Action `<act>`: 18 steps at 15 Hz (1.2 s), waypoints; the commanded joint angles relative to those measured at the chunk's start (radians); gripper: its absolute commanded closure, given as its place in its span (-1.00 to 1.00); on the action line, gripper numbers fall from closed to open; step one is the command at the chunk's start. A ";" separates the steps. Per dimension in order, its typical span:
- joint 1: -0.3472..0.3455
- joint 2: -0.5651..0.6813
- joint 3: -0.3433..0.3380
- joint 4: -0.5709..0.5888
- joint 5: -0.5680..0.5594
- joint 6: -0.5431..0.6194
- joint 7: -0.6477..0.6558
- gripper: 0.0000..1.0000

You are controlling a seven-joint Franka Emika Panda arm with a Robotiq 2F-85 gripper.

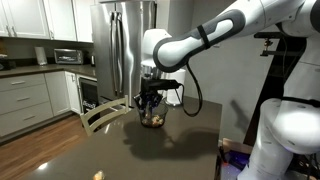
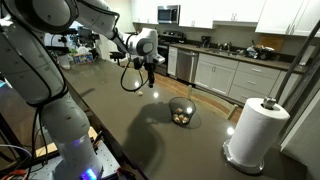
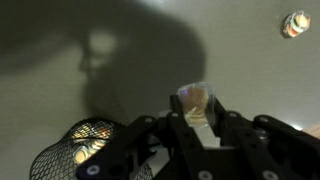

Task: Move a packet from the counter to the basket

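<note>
In the wrist view my gripper [image 3: 196,112] is shut on a small pale tan packet [image 3: 194,98] held between the fingertips. The round dark mesh basket [image 3: 78,150] sits at the lower left, beside the gripper, with a few small items inside. In both exterior views the gripper [image 1: 150,100] [image 2: 148,72] hangs above the dark counter [image 1: 170,150] [image 2: 120,120]. The basket [image 1: 152,118] [image 2: 181,113] lies just below it in one and off to the side in the other. The held packet is too small to make out in either exterior view.
Another small packet [image 3: 294,24] lies on the counter at the wrist view's top right. It also shows at the bottom of the first exterior view. A paper towel roll [image 2: 257,130] stands near the basket. A chair back [image 1: 100,115] is at the counter's far edge.
</note>
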State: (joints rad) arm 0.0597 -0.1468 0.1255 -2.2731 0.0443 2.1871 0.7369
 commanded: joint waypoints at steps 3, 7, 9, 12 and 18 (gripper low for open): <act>-0.044 0.015 -0.020 0.043 -0.099 0.012 0.082 0.76; -0.069 0.029 -0.039 0.063 -0.160 0.019 0.139 0.76; -0.078 0.040 -0.049 0.073 -0.186 0.027 0.166 0.76; -0.086 0.064 -0.068 0.094 -0.201 0.032 0.182 0.76; -0.096 0.138 -0.119 0.163 -0.182 0.029 0.177 0.76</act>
State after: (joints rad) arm -0.0238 -0.0633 0.0207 -2.1633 -0.1295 2.2099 0.8870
